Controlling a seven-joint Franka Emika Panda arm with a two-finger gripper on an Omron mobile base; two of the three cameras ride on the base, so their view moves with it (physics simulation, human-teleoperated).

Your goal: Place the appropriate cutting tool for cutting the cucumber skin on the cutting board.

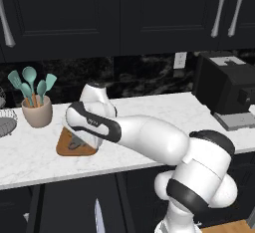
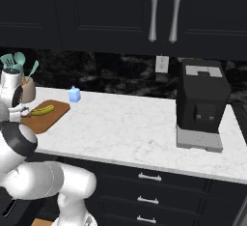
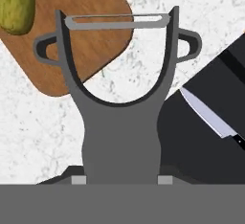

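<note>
The dark-grey peeler (image 3: pixel 119 122) stands upright between my fingers, forked head and blade bar at the top of the hand view; my gripper (image 3: pixel 122 180) is shut on its handle. Behind its head lies a rounded corner of the brown cutting board (image 3: pixel 91 36), with the yellow-green cucumber (image 3: pixel 16 5) on it at the upper left. From the right base, the cucumber (image 2: pixel 42 110) rests across the cutting board (image 2: pixel 50 116) at the counter's left end. In the left base view my hand hangs right over the cutting board (image 1: pixel 67 147), covering most of it.
A silver-bladed knife (image 3: pixel 208 115) lies over the dark area beyond the counter edge; the knife (image 1: pixel 98 218) shows below the counter front. A utensil crock (image 1: pixel 37 111) stands left of the board, a blue cube (image 2: pixel 74 94) behind it, and a black coffee machine (image 2: pixel 201 104) far right.
</note>
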